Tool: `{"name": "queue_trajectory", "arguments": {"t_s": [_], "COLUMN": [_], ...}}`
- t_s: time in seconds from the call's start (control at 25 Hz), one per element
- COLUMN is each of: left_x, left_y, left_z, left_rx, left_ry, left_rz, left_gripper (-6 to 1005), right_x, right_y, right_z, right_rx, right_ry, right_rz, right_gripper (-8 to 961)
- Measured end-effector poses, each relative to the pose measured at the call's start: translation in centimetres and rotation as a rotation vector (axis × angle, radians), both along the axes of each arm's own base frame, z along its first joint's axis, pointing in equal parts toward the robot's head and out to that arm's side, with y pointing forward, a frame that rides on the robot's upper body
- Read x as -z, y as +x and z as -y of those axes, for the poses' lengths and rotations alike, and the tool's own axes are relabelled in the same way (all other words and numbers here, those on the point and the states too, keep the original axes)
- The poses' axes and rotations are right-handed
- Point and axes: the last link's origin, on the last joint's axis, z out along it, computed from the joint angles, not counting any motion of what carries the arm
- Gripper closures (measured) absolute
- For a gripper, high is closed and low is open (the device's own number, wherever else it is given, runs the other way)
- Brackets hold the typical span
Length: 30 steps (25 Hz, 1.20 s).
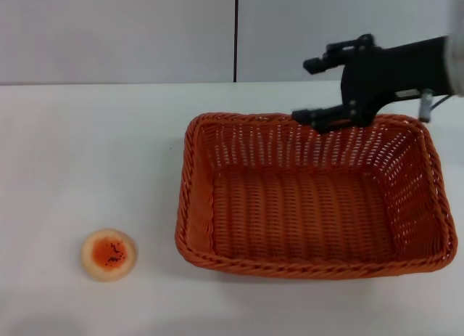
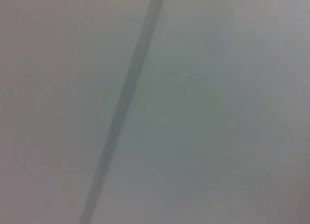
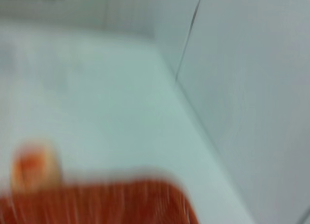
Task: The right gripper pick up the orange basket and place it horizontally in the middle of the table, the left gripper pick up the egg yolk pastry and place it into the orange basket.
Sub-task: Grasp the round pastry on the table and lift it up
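The orange basket [image 1: 312, 205] lies flat on the white table [image 1: 87, 154], right of centre, its long side running left to right. My right gripper [image 1: 316, 91] hovers at the basket's far rim, open, with nothing between its fingers; the lower finger [image 1: 319, 118] overlaps the rim in the head view. The egg yolk pastry [image 1: 109, 254] sits alone on the table near the front left, well apart from the basket. In the right wrist view the basket [image 3: 97, 204] and the pastry [image 3: 31, 168] appear blurred. My left gripper is out of view.
A grey wall with a dark vertical seam [image 1: 235, 35] rises behind the table. The left wrist view holds only a blurred grey surface crossed by a seam [image 2: 126, 98]. Bare tabletop lies between the pastry and the basket.
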Motion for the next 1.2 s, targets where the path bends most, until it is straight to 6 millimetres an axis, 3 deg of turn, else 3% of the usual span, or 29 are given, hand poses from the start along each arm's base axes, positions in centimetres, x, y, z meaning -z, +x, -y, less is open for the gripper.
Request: {"name": "queue_trajectory", "arguments": {"t_s": [0.12,0.2,0.28,0.36,0.52,0.68,0.84,1.2], "left_x": [-1.1,-1.0,-0.7,-0.4,1.1,2.7,4.9,7.4], "left_y": [1.6,2.6,3.5,4.2,5.8,6.2,5.4,3.9], "left_z": [-1.8,-3.1,-4.2,-5.1,-6.5,-7.3,-7.4,-6.8], "left_rx": [0.066,0.101,0.122,0.139,0.204,0.229,0.247,0.220], "left_ry": [-0.167,-0.302,-0.438,-0.525,-0.694,-0.774,-0.771,-0.812], "left_rz": [-0.057,-0.108,-0.158,-0.195,-0.260,-0.287,-0.288,-0.313], "left_gripper": [157,157,157,157,157,157,157,171], "right_x": [-3.0,-3.8,-6.0,-6.7,-9.9,-11.0,-11.0,-10.6], "right_y": [2.3,3.0,5.5,6.7,12.3,14.6,15.2,15.2], "right_z": [3.3,4.1,6.5,7.2,10.5,12.3,12.7,12.1], "right_rx": [0.050,0.063,0.114,0.136,0.236,0.264,0.276,0.292], "right_ry": [0.053,0.076,0.152,0.184,0.326,0.401,0.423,0.413], "right_rz": [-0.296,-0.360,-0.524,-0.571,-0.806,-0.890,-0.897,-0.929], "right_gripper": [201,201,201,201,201,201,201,201]}}
